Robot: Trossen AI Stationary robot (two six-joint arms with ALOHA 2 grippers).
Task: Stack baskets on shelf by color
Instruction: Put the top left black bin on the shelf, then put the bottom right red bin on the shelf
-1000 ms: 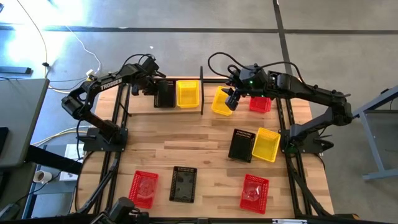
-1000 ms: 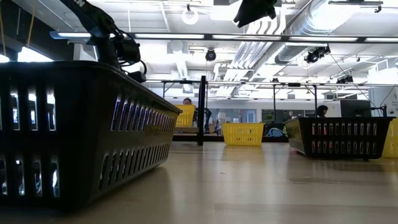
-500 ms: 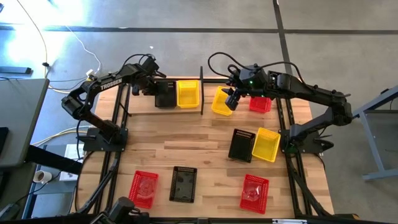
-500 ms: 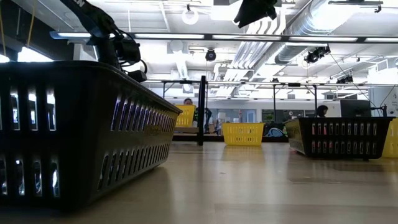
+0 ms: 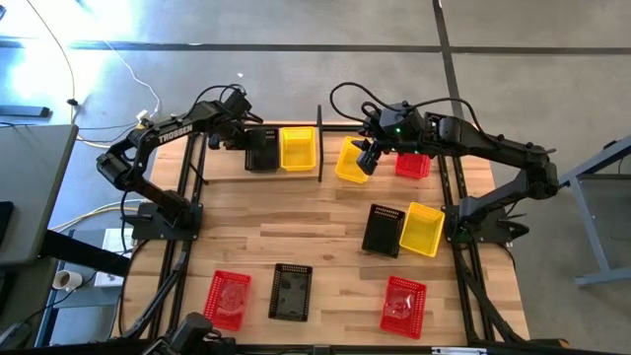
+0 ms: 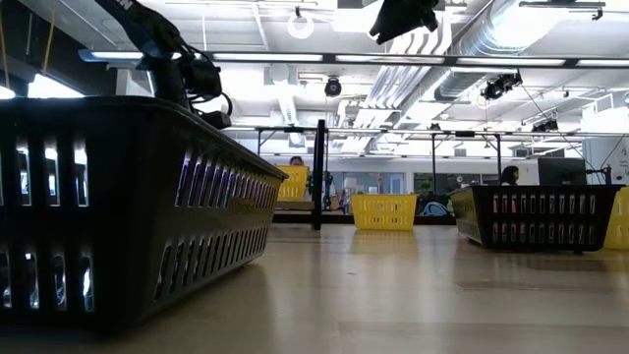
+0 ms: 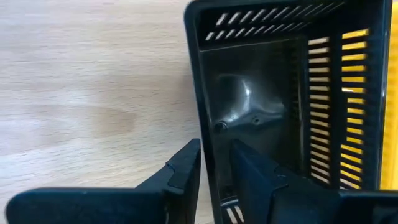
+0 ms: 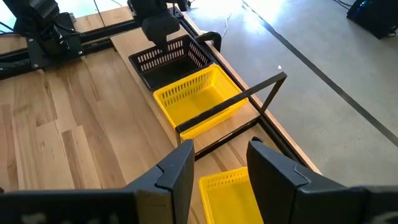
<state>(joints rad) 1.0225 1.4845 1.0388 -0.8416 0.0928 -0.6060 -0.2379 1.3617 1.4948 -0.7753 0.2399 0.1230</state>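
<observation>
Open around black basket (image 7: 280, 93) wall, left hand (image 7: 214, 171); right hand (image 8: 217, 165) spread above yellow basket.

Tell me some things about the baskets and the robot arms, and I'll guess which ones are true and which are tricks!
1. The left gripper is open around the wall of a black basket. True.
2. That black basket sits beside a red one. False: a yellow basket is next to it.
3. The right gripper is above another yellow basket. True.
4. Two red baskets lie on the table's near part. True.
</observation>
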